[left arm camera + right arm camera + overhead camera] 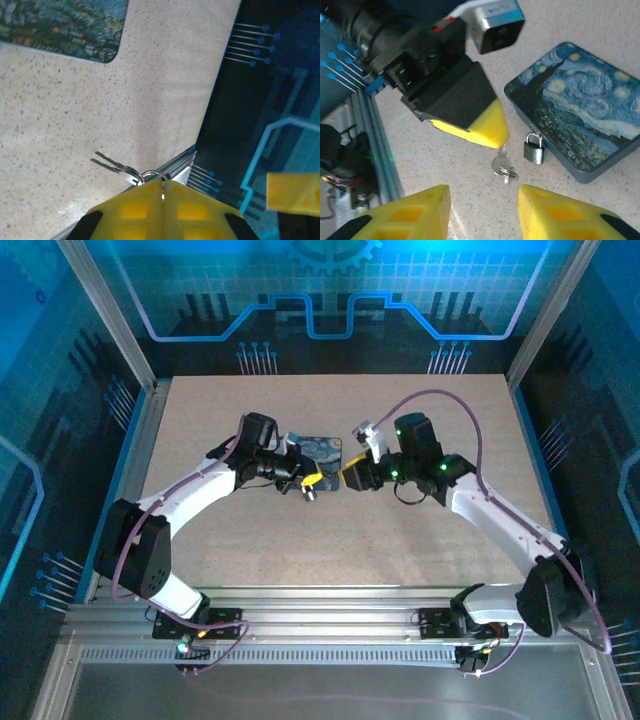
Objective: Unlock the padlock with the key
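Closest to you in the right wrist view, the right jaws stand apart and hold nothing, their yellow fingertips (410, 212) on either side of a gap that looks straight out at the work.

Just beyond that gap the left jaws are pressed together on the key (500, 159). It hangs from their yellow tip, with its ring (508, 174) dangling over the counter (445, 165). The left wrist view shows the same pinch, with thin blades sticking out past the closed fingers (150, 210). You cannot tell for certain from these views which end of the key leads.

A little farther on, just beside the key and apart from it, the padlock (534, 148) lies on the counter at the front edge of the painted box (580, 100). Its loop is toward the box and its body lies flat on the counter. Its long axis is therefore level, not parallel to the hanging key.

The move ahead probably depends on bringing the two into line. The keyhole is likely in the end of the lock opposite the loop, so the key would have to come round and enter from there. The left arm is the farther one and carries the key. The right jaws face the lock from the near side and seem well placed to steady its body first.
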